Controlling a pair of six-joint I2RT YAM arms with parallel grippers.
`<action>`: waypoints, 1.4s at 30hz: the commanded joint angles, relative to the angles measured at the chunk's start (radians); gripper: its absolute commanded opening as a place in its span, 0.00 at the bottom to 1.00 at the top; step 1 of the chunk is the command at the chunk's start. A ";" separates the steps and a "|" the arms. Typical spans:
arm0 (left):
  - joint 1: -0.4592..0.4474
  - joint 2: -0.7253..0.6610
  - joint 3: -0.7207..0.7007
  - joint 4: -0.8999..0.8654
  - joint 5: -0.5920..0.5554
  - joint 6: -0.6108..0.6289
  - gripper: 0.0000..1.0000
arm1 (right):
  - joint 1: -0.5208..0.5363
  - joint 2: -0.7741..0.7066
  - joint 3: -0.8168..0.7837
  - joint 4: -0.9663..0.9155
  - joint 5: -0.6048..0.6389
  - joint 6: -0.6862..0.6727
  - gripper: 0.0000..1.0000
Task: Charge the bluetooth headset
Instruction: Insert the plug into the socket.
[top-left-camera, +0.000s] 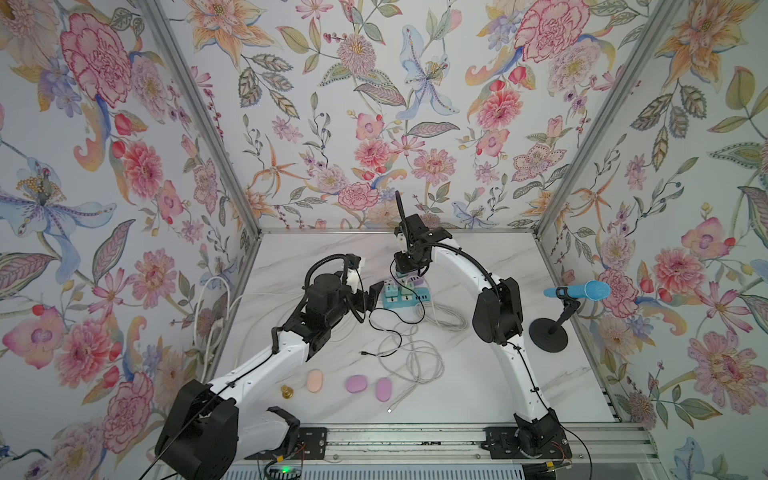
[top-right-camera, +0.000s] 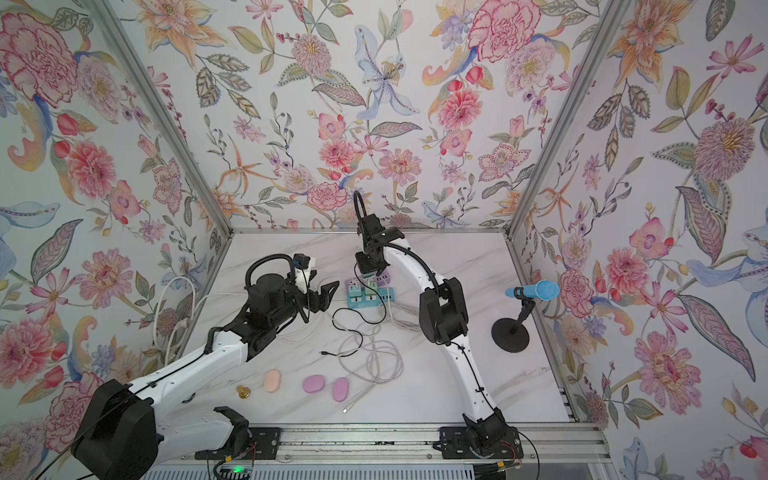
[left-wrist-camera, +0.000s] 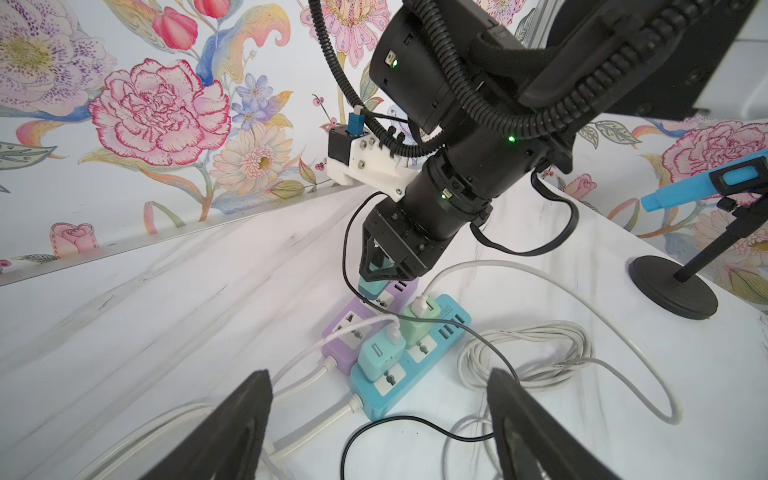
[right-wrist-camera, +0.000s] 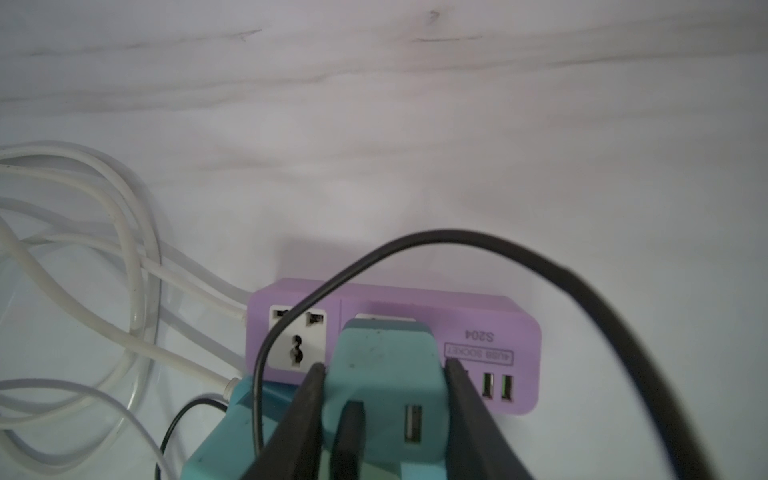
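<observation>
Presently, three oval cases (top-left-camera: 356, 383), one peach and two purple, lie in a row near the front edge of the counter (top-left-camera: 478, 386). Which of them contains the headset cannot be determined. The free plug of the black cable (top-left-camera: 364, 353) rests on the counter behind them, apart from all three. Its other end enters the teal charger adapter (right-wrist-camera: 390, 353), which the right gripper (right-wrist-camera: 384, 368) clamps on both sides directly over the purple power strip (right-wrist-camera: 490, 316). The adapter body hides its prongs, so seating in the socket cannot be confirmed. The left gripper (left-wrist-camera: 380, 374) stands wide and empty beside the blue power strip (left-wrist-camera: 374, 403), its fingers cut off by the frame.
</observation>
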 joint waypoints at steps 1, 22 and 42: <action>0.011 -0.004 -0.002 0.009 0.025 -0.012 0.84 | 0.030 -0.019 -0.016 -0.055 0.014 0.007 0.00; 0.015 -0.020 -0.024 0.012 0.023 -0.017 0.84 | 0.070 0.031 -0.060 -0.056 0.048 0.030 0.00; 0.024 -0.065 -0.048 -0.009 0.022 -0.018 0.84 | 0.089 0.106 -0.055 -0.046 0.074 0.082 0.00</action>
